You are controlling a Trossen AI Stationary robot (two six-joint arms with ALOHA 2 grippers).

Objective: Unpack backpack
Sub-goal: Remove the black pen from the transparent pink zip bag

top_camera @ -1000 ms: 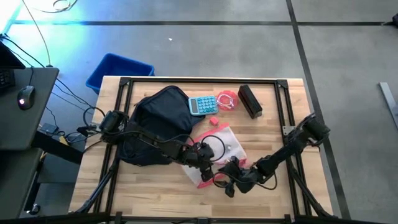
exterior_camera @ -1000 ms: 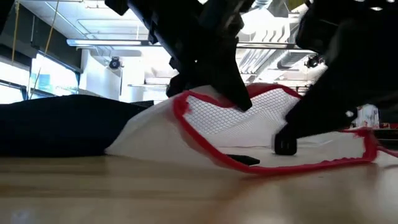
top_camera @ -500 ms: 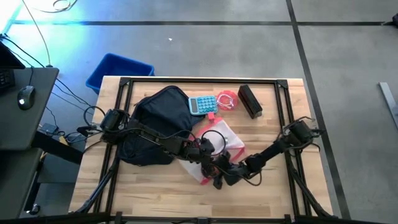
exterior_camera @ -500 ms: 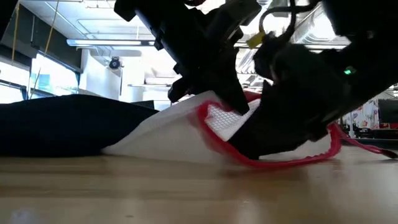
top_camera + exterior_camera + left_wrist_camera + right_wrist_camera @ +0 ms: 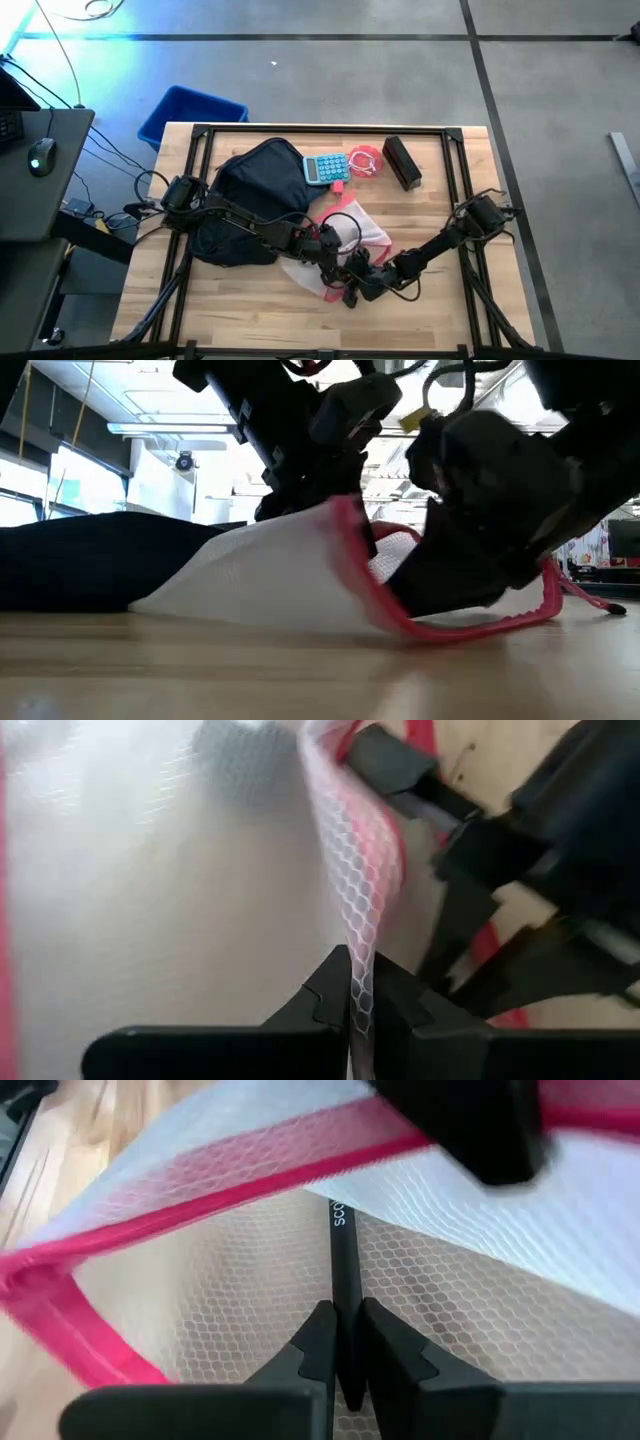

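Both arms meet at the near middle of the table [image 5: 440, 215], over a white mesh pouch [image 5: 260, 575] with a pink-red zipper edge. The left gripper [image 5: 352, 1010] is clamped tight on the pouch's upper mesh layer, lifting that edge so the mouth stands open. The right gripper [image 5: 340, 1355] reaches inside the pouch mouth, its fingers [image 5: 390, 1355] pinched nearly together on a thin black pen [image 5: 345, 1275] with white lettering, lying on the lower mesh. In the high view the two grippers sit almost touching, the right gripper [image 5: 352, 288] just near-right of the left gripper [image 5: 325, 245]. The backpack [image 5: 250, 195] lies flat on the left side of the table, just left of the pouch. Beyond it, at the far middle, sit a blue calculator [image 5: 326, 168], a pink coil [image 5: 365, 161] and a black box [image 5: 401, 162].
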